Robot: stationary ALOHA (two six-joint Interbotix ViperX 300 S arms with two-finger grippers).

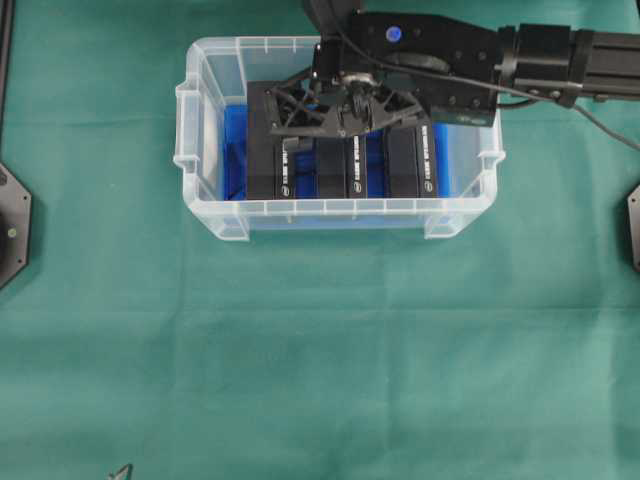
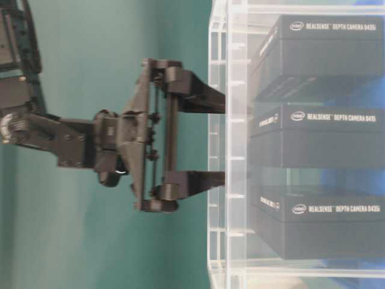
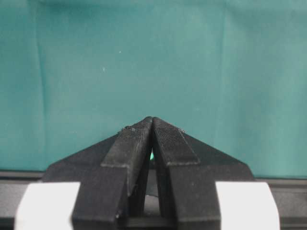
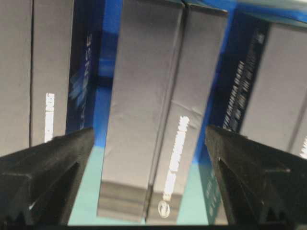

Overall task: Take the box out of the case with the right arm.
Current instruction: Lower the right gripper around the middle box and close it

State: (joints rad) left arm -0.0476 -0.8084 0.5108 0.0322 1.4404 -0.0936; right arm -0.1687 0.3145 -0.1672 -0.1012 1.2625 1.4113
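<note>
The clear case (image 1: 330, 207) with a blue bottom stands at the back of the green cloth. Three black boxes stand side by side in it: left (image 1: 268, 170), middle (image 1: 345, 172) and right (image 1: 410, 165). My right gripper (image 1: 345, 115) hangs open over the middle box (image 4: 148, 96), one finger (image 4: 53, 163) on each side of it and apart from it. In the table-level view the right gripper (image 2: 219, 137) has its fingertips at the case's rim (image 2: 219, 241), in line with the middle box (image 2: 325, 138). My left gripper (image 3: 152, 120) is shut on nothing above bare cloth.
Blue gaps separate the boxes in the case. Dark mounts sit at the left edge (image 1: 12, 225) and the right edge (image 1: 632, 225) of the table. The right arm's long black link (image 1: 500, 55) reaches in from the top right.
</note>
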